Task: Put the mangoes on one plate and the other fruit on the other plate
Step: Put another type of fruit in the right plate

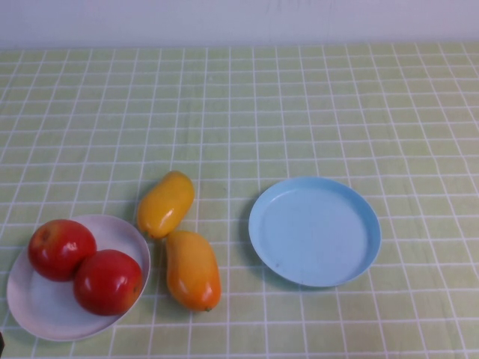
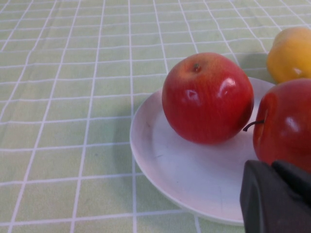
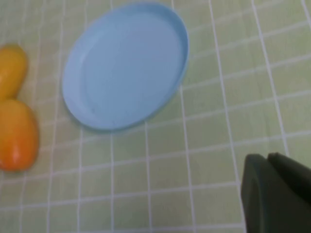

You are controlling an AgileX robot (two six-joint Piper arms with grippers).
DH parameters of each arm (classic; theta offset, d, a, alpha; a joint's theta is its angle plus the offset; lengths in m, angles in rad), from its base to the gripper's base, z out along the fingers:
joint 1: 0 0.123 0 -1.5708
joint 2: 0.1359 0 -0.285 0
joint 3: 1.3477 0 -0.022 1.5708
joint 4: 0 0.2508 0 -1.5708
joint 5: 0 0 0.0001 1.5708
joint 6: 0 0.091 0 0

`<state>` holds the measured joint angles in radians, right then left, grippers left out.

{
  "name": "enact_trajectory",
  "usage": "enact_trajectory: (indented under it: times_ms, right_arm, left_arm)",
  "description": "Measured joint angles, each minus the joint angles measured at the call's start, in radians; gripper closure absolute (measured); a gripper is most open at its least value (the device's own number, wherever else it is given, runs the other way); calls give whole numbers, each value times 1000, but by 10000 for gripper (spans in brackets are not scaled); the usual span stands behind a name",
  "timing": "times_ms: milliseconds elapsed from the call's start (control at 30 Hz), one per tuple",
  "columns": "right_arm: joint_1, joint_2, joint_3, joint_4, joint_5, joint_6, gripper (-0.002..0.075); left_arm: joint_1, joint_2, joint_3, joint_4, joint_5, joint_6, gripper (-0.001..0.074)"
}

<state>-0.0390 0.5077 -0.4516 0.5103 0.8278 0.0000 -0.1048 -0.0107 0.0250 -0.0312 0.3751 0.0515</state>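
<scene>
Two red apples (image 1: 61, 248) (image 1: 108, 281) lie on the white plate (image 1: 45, 314) at the front left. Just right of it, two mangoes rest on the cloth: the yellower one (image 1: 165, 203) behind, the deeper orange one (image 1: 192, 269) in front. The light blue plate (image 1: 314, 232) sits empty to their right. My left gripper (image 2: 272, 165) hovers shut and empty just short of the white plate's (image 2: 184, 170) near edge, close to the stemmed apple (image 2: 286, 126). My right gripper (image 3: 267, 156) hangs shut and empty above bare cloth, apart from the blue plate (image 3: 126, 65). Neither gripper shows in the high view.
A green cloth with a white grid (image 1: 299, 112) covers the whole table up to a pale wall at the back. In the right wrist view both mangoes (image 3: 10, 70) (image 3: 17, 136) lie to the left of the blue plate.
</scene>
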Motion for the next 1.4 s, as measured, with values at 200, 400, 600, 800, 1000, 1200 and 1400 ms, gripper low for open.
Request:
enact_trajectory:
  times_ms: [200,400,600,800,1000,1200,1400]
  right_arm:
    - [37,319,-170,-97,143,0,742]
    - [307,607,-360,-129,79,34,742]
    - [625,891,-611,-255,39,183,743]
    - [810,1168,-895,-306,87,227,724]
    - [885,1374,-1154,-332,187,233,483]
    - [927,1517,-1363,-383,286,292,109]
    - [943,1635,-1494,-442,342,353,42]
  left_arm:
    - [0,0,0,0,0,0,738]
    - [0,0,0,0,0,0,738]
    - [0,0,0,0,0,0,738]
    - [0,0,0,0,0,0,738]
    - [0,0,0,0,0,0,738]
    - [0,0,0,0,0,0,738]
    - [0,0,0,0,0,0,738]
